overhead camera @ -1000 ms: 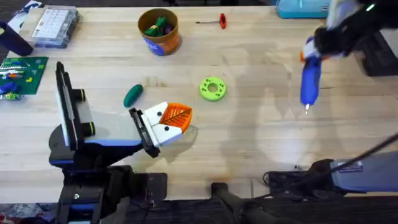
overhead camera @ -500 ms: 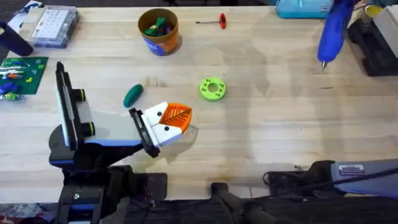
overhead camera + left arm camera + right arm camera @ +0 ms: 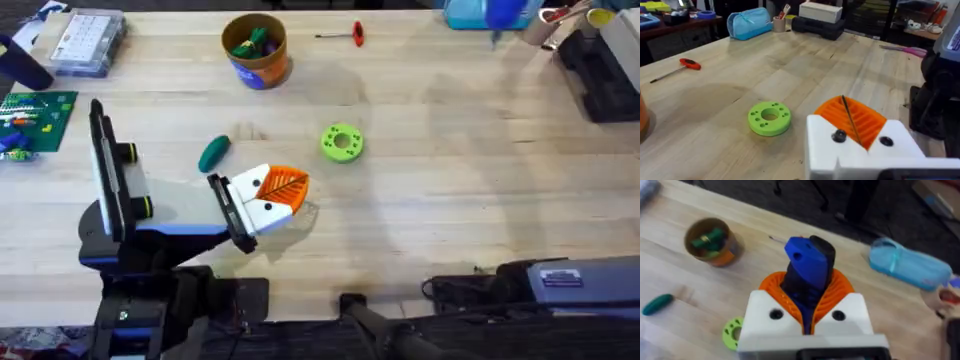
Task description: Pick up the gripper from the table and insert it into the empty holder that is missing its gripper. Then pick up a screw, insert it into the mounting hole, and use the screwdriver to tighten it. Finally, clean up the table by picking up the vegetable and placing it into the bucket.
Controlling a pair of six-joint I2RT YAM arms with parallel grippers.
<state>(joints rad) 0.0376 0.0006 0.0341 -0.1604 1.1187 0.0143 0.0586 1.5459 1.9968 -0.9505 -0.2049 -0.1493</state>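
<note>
The right gripper (image 3: 807,312) is clamped on the screwdriver (image 3: 807,275): its orange ribbed pads (image 3: 840,292) grip both sides of the blue body. In the overhead view the screwdriver (image 3: 503,14) sits at the table's far right edge, beside a light blue pouch (image 3: 470,12). The left gripper's jaw state cannot be determined.

The gripper (image 3: 272,194), white with an orange ribbed face, is seated against the holder (image 3: 232,212) near the table's front left. The vegetable (image 3: 214,152) lies on the table (image 3: 430,200) just behind it. A green disc (image 3: 342,142) rests to the right. The bucket (image 3: 255,49) stands at the far edge, holding mixed toy pieces. A red-handled rod (image 3: 342,34) lies beside it.
</note>
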